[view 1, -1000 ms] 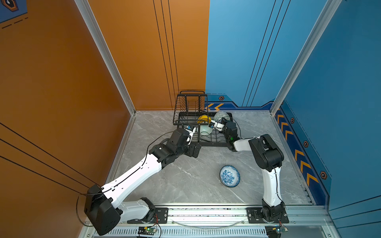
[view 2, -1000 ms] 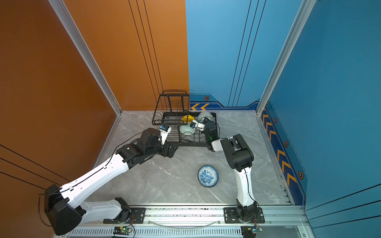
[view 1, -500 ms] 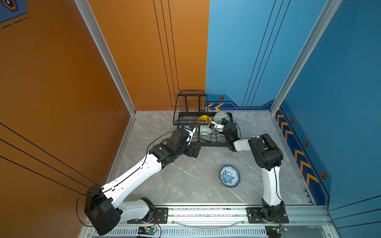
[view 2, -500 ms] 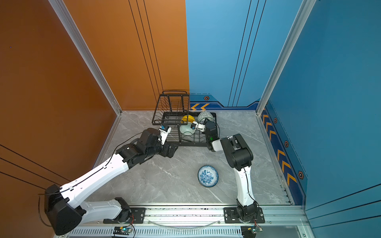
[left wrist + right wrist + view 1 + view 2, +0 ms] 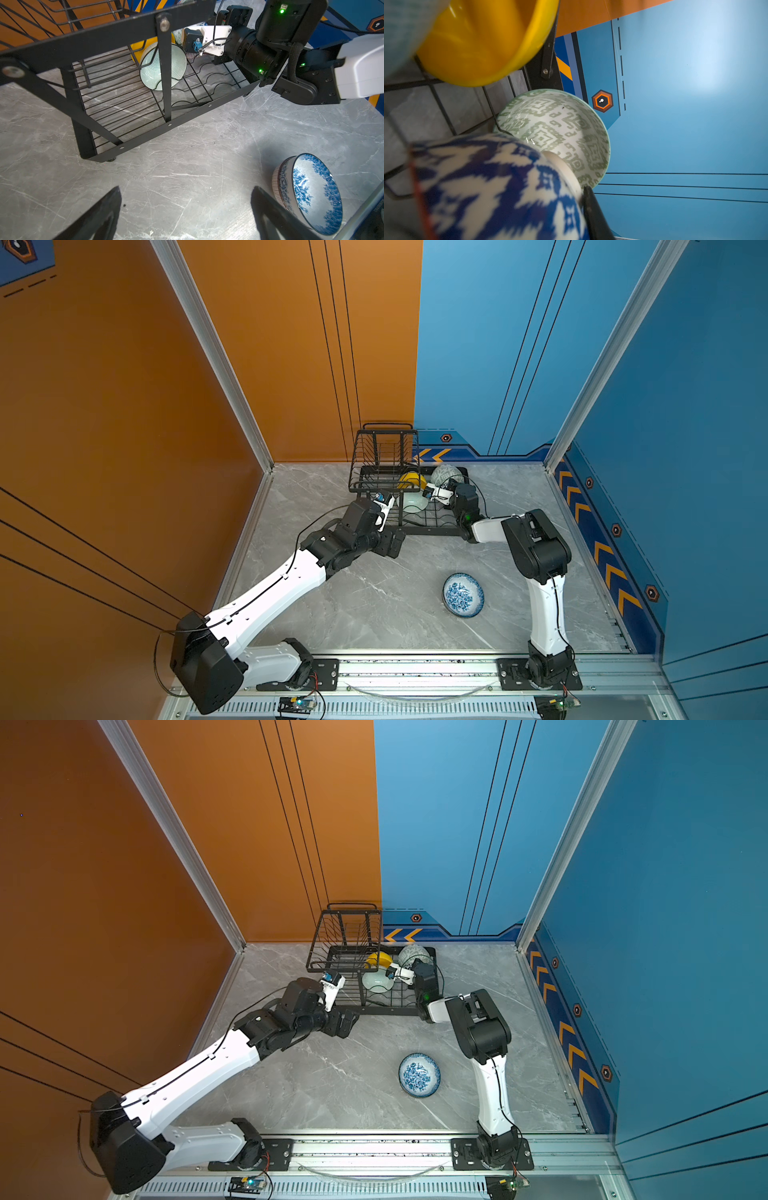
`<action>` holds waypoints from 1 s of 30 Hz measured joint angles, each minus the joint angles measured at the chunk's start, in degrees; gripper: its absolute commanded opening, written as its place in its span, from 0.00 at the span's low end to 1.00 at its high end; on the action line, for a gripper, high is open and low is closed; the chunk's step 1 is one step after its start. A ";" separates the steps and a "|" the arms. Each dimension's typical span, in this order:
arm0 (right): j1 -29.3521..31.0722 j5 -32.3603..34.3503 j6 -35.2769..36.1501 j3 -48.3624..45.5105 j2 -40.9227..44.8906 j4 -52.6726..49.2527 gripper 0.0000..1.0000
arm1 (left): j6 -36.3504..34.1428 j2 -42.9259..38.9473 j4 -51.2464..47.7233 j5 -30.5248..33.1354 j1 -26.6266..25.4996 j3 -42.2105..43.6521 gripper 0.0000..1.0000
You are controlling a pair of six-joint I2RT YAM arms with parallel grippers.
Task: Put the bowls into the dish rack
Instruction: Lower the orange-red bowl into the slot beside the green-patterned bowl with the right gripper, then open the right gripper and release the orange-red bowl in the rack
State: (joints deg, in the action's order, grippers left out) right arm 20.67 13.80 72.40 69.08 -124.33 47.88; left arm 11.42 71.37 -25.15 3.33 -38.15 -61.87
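Wrist views: right gripper [image 5: 584, 194] clamps blue-patterned bowl [image 5: 488, 187] inside the rack [image 5: 546, 62]; left gripper [image 5: 186, 188] stands wide apart.

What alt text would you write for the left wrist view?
A black wire dish rack holds a pale mint bowl on edge, a yellow bowl behind it. A blue-and-white floral bowl sits apart on the marble table.

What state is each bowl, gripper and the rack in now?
left gripper: open, empty, over the table.
right gripper: shut on blue-patterned bowl inside dish rack.
yellow bowl: racked, on edge.
grey-green bowl: racked, tilted.
mint bowl: racked, on edge.
floral bowl: on table, unloaded.
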 measured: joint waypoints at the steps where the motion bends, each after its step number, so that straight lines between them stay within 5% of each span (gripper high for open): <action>1: -0.02 0.00 -0.24 0.13 0.00 -0.37 0.09 | 0.00 0.00 0.00 0.00 0.02 0.00 0.98; 26: 0.00 -0.02 -0.85 1.18 0.00 -1.88 0.39 | 0.00 -0.07 0.02 -0.02 0.44 0.04 0.98; 30: 0.07 -0.09 -0.70 1.16 0.15 -2.47 0.53 | 0.00 -0.94 0.02 -0.02 0.48 0.83 0.98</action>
State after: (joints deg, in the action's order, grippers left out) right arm 20.73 13.72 71.70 70.24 -124.18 45.41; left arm 11.42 70.43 -25.12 3.31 -37.67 -61.04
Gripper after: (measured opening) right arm 0.457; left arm 0.978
